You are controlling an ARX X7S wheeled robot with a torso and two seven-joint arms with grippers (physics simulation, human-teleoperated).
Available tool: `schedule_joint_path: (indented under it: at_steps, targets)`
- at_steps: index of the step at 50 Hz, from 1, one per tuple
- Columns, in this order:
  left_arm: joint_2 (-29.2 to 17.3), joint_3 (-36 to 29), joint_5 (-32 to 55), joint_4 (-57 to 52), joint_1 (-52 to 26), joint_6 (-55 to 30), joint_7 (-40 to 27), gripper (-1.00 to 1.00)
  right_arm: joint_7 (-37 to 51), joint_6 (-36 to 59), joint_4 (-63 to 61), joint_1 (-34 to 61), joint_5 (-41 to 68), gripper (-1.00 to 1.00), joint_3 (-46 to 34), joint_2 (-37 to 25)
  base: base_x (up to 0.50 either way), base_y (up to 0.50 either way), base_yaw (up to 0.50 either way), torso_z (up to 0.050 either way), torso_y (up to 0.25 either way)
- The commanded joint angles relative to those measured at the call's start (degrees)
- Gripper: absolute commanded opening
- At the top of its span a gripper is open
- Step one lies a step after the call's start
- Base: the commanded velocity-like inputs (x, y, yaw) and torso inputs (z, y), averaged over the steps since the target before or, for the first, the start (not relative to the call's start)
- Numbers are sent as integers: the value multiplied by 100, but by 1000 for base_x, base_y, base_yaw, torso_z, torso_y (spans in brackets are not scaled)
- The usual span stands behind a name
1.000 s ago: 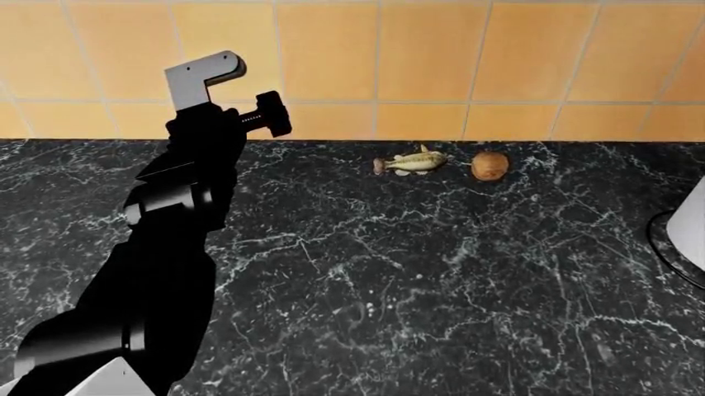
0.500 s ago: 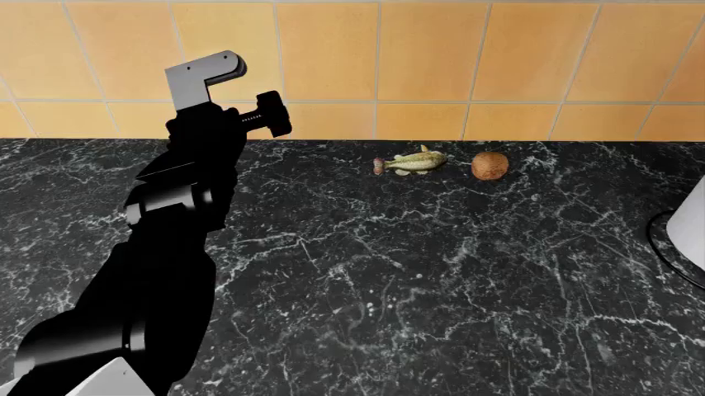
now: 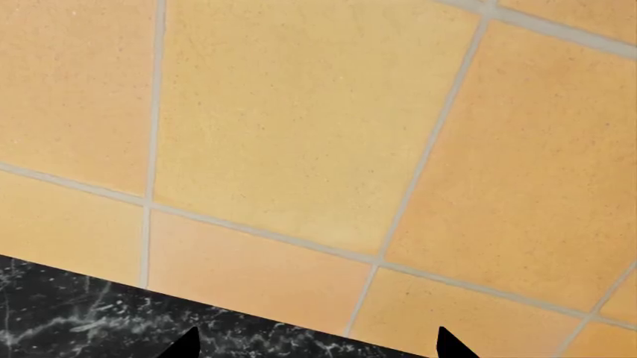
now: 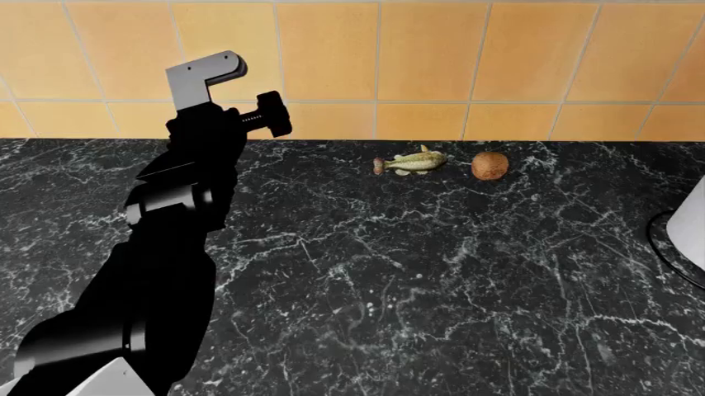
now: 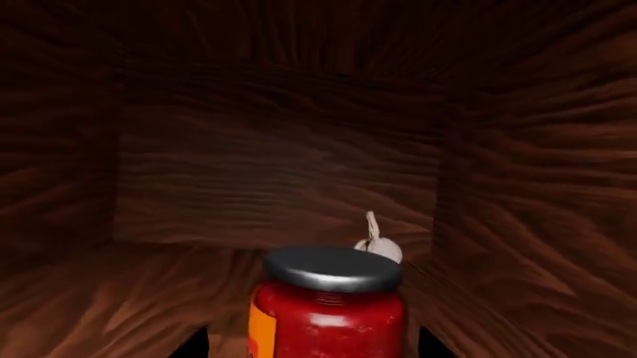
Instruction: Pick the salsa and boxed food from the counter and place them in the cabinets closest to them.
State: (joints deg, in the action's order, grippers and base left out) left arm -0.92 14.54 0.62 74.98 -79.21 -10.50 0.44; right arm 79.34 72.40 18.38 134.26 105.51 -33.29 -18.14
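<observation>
A: Where is the salsa [image 5: 329, 306]?

B: Inside a dark wood cabinet [image 5: 279, 171], seen from the right wrist. Its lower part is cut off, so I can't see if it stands on the cabinet floor. A small white thing [image 5: 378, 242] peeks out just behind the lid. I can't tell what it is.

A: Is the right gripper [image 5: 310, 350] pinching it?

B: Only two black tips show, one on each side of the jar. I can't tell if they touch it.

A: And the left gripper [image 3: 313, 350]?

B: Its two tips [image 3: 185, 344] sit far apart, spread wide, with nothing between them. It faces the orange tile wall [image 3: 298, 134], over the back edge of the counter [image 4: 441, 272].

A: What else is on the counter?

B: A tiny fish-shaped thing [image 4: 417, 161] and a small brown round thing [image 4: 490, 164] near the wall. A white thing [image 4: 692, 227] is cut off at the edge. The box is not in any view.
</observation>
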Motion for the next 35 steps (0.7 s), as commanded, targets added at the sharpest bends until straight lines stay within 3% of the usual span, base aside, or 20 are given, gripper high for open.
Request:
schedule_joint_path:
  at_steps: [1,8,16,29,35]
  targets:
    - [0,-2,8,0,5,6,9,100,499,619,-45,59,-56,100,764,334,0,0,0,0,0]
    - [-2,7,8,0,7,19,8,100,1060,1162,-66,71,59,100,1467,683,0,0,0,0,0]
    - [0,84,27,0,-11,206,-136,100,1064,639,-458,72,620,100,942,338,0,0,0,0,0]
    - [62,56,317,-49,-420,294,289,100,921,-299,-1265,-31,1228,100,594,-242,0,0,0,0,0]
    - [57,-728,1296,-2965,502,-1417,-61,100,693,-426,-1583,-172,1070,100,787,-297,0,0,0,0,0]
